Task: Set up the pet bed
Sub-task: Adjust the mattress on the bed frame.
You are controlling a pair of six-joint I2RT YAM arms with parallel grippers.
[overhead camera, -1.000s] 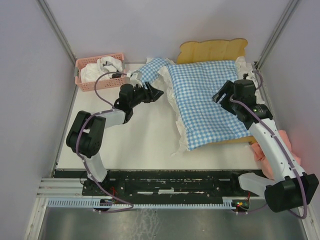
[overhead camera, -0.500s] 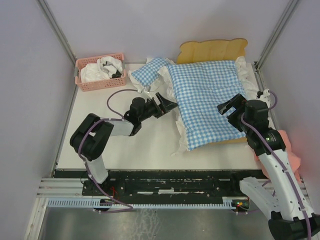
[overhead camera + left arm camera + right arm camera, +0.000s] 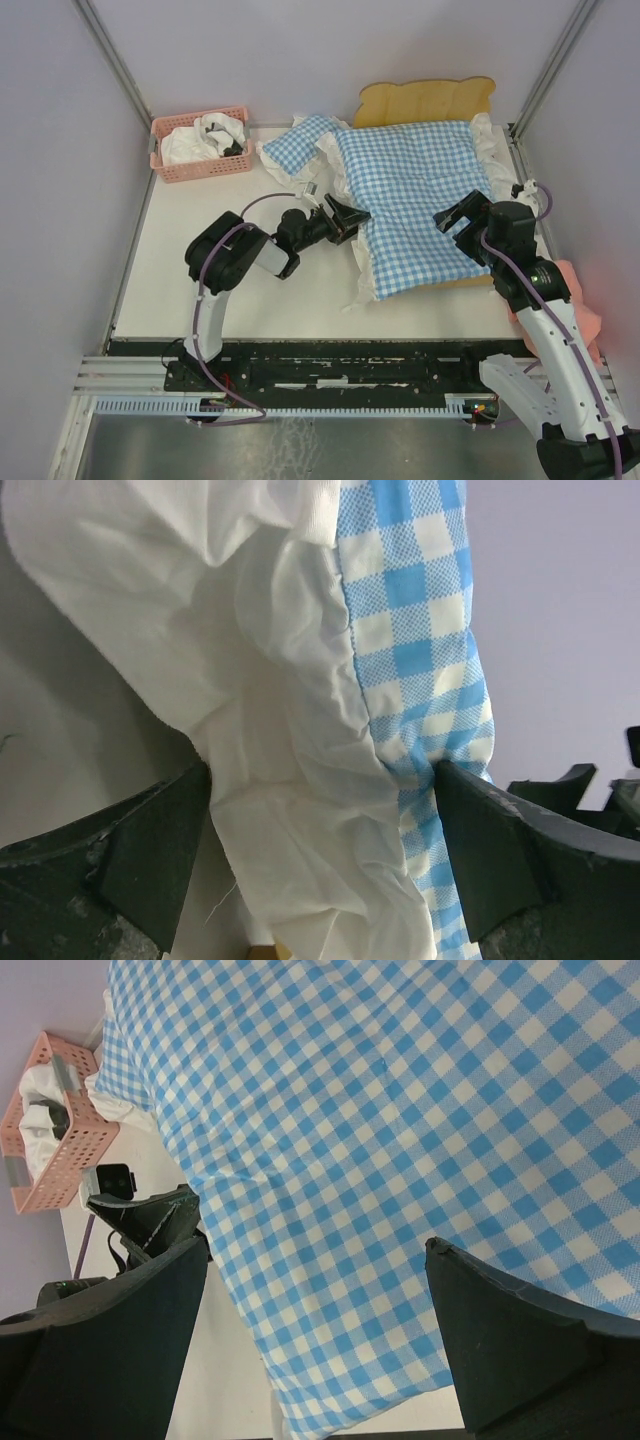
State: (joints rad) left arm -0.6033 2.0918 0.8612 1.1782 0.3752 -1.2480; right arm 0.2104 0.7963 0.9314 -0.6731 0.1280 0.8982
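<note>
1. pet bed (image 3: 425, 100): sits at the desk's (image 3: 250, 290) 1–2 o'clock corner in the top view. Only the wavy headboard (image 3: 470, 92) at its 12 o'clock end and a sliver of wood at the 6 o'clock end are visible. Its long axis runs 12-to-6, slightly tipped.
2. gingham bedding (image 3: 415, 200): covers nearly the whole frame but lies skewed. Its near-left corner and the white ruffle (image 3: 270, 810) spill past the bed's 9 o'clock side onto the desk, toward 7.
3. left claw (image 3: 352, 214): spread wide at the bed's 9 o'clock edge. In the wrist view the ruffle and gingham hem sit between the fingers (image 3: 130, 870), with nothing pinched. The bed lies at 3 o'clock from it.
4. right claw (image 3: 455, 207): also spread wide and holding nothing, hovering over the bedding around the bed's 4 o'clock. Its wrist view shows mostly checked cloth underneath.
5. My read: the left arm is nearer the overhang, so the fix is a move from 9 toward 3, crosswise to the long axis. The right claw is placed to pin or pull the far side.
6. Risk: the ruffle is loose, so a shallow bite may catch only the frill.
7. Off the bed: the pillow (image 3: 298, 140) lies at the bed's 10 o'clock. The pink basket (image 3: 200, 165) sits in the desk's 10–11 o'clock corner.
</note>
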